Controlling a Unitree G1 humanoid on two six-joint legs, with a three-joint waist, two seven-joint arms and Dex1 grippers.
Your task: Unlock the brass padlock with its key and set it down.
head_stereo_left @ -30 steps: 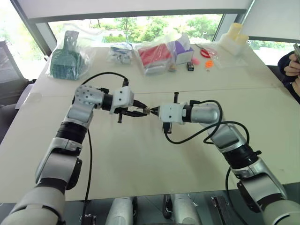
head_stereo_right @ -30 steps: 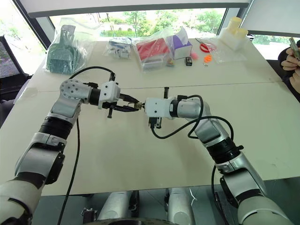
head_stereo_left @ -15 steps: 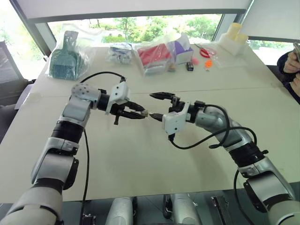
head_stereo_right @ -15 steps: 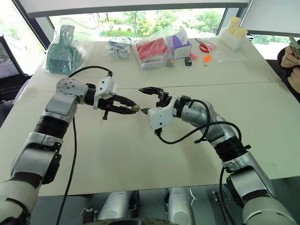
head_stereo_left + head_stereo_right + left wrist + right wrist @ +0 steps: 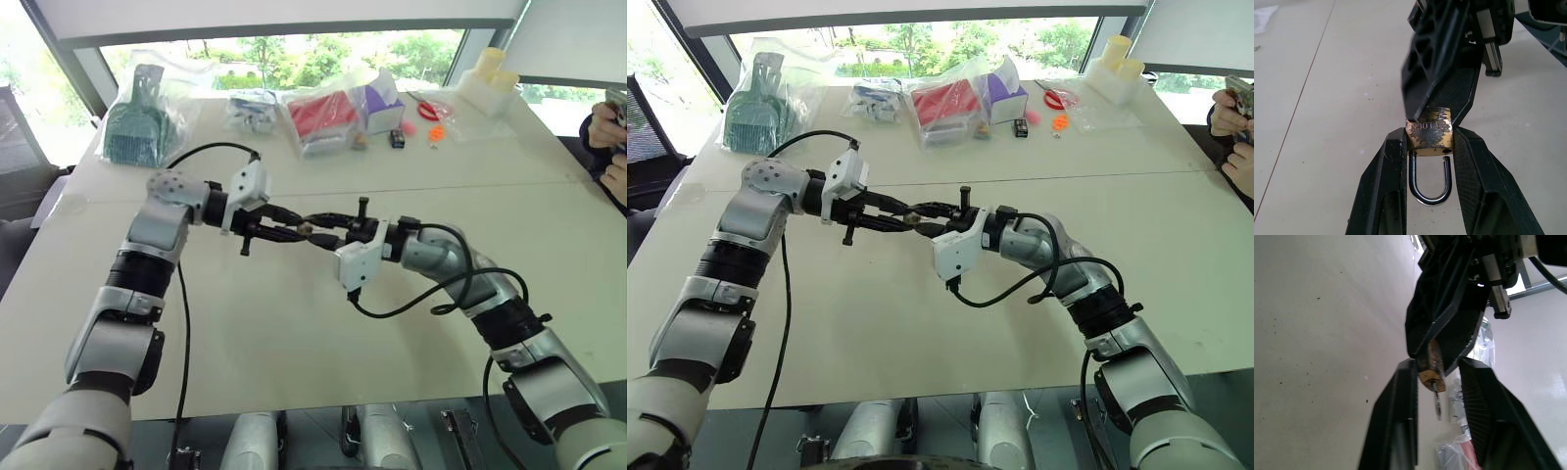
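Left hand (image 5: 1427, 147) grips the one brass padlock (image 5: 1429, 133) by its body between both fingers, in the air over the table (image 5: 294, 333), shackle toward the wrist. Right hand (image 5: 315, 231) meets it from the other side, its two fingers at the padlock body; I cannot tell if they close on anything. Around both hands the table is bare, and its near edge is well apart. A few bags lie along the far edge, beside small trinkets (image 5: 397, 138).
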